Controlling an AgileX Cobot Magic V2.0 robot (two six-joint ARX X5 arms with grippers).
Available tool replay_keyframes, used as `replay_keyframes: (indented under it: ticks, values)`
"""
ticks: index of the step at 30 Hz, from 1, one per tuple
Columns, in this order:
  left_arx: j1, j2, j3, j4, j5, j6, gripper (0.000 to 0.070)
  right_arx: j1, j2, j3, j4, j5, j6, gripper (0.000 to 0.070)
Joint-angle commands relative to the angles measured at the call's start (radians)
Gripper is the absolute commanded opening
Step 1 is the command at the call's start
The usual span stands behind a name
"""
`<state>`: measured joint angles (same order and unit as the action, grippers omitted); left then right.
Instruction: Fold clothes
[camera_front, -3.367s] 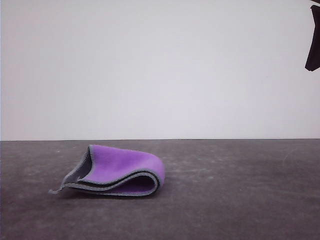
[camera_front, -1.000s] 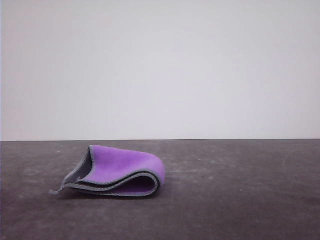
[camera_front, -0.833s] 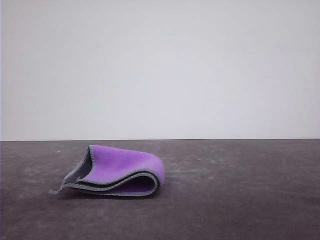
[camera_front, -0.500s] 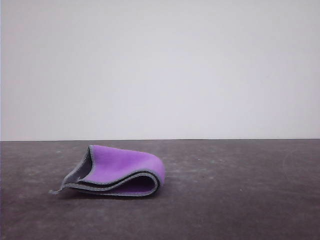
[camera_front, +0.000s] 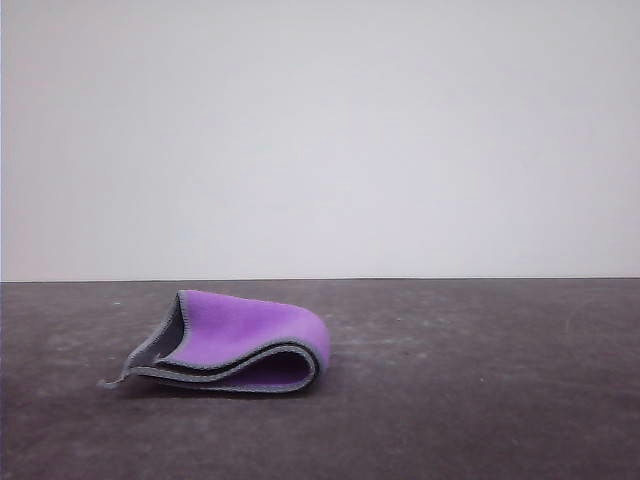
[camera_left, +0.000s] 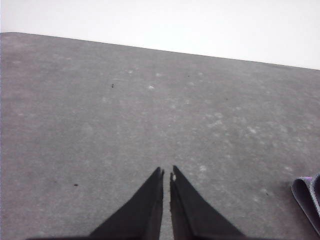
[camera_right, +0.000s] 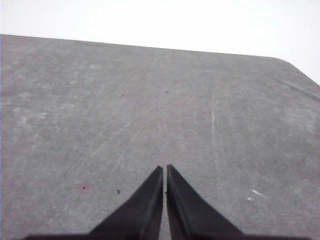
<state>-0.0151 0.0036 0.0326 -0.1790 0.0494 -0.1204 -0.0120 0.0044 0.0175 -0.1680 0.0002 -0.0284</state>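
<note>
The cloth (camera_front: 235, 345) lies folded on the dark grey table (camera_front: 480, 400), left of centre in the front view, with its purple face outward and the rounded fold at its right end. Its light grey stitched edging runs along the open layers at the front and up the raised left end, where a small corner tail trails onto the surface.

In the left wrist view, the left gripper (camera_left: 166, 174) has its 2 black fingers drawn together, leaving only a thin slit between the tips, and holds nothing. The cloth (camera_left: 307, 197) appears there as a grey-edged sliver with a trace of purple at the frame's border, off to the side of the fingers and apart from them, not touching.

In the right wrist view, the right gripper (camera_right: 164, 170) is likewise closed to a hairline gap, with nothing in its grasp, above bare, scuffed tabletop.

Compared with the front view 3.4 s ago, the dark arm part that hung at the upper right corner is gone; over the last 1.0 s the cloth has kept the same place and shape.

The table's far edge (camera_front: 450, 279) meets a plain pale wall. In the right wrist view the table's far corner (camera_right: 287, 62) is rounded. Open tabletop surrounds the cloth on every side, widest to its right, and bare surface stretches ahead of both grippers.
</note>
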Motion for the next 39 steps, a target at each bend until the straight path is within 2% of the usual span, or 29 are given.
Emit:
replay_keyframes:
  ticks: [1, 39]
  values:
    - [0.003, 0.0, -0.02, -0.007, -0.005, 0.002, 0.0022, 0.002, -0.001, -0.005, 0.011, 0.0, 0.014, 0.0009]
    - [0.003, 0.0, -0.02, -0.007, -0.005, 0.002, 0.0022, 0.002, -0.001, -0.005, 0.011, 0.0, 0.014, 0.0009]
